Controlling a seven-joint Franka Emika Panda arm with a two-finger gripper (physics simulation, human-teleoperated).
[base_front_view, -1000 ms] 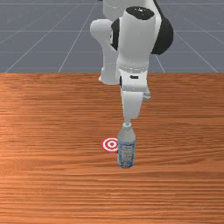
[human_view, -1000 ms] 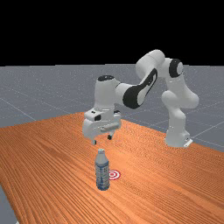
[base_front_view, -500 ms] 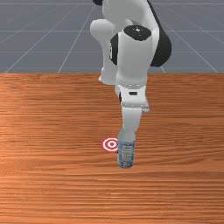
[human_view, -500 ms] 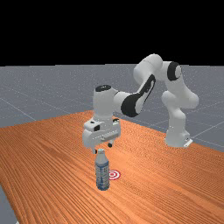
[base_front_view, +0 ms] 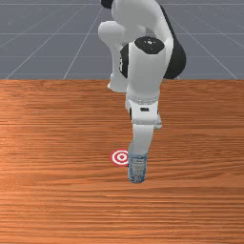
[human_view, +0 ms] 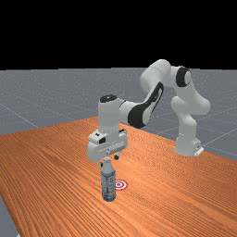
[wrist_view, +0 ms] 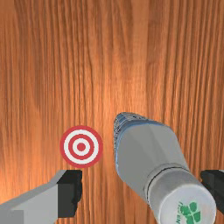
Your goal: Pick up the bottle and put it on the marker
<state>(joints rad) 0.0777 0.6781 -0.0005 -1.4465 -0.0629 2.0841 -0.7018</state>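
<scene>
My gripper (human_view: 109,161) is just over the bottle (human_view: 109,185) in the far view, its fingertips level with the cap. The wrist view has the gripper (wrist_view: 142,190) open, the grey cap (wrist_view: 186,204) between its fingers and much nearer one of them. Upright on the table stands the bottle (base_front_view: 137,168), blue-labelled; the hand hides its top in the front view. The round red-and-white marker (base_front_view: 121,157) lies flat beside its base, toward the front view's left; a strip of wood separates marker (wrist_view: 81,147) and bottle in the wrist view.
The wooden table (base_front_view: 57,143) spreads around bottle and marker. At the far view's right, the arm's base (human_view: 187,144) stands on the tabletop, and the arm's links pass above the table toward the hand.
My hand has come down from above the bottle until the fingertips are beside the cap, slowing over the last half second. Bottle and marker have stayed put.
</scene>
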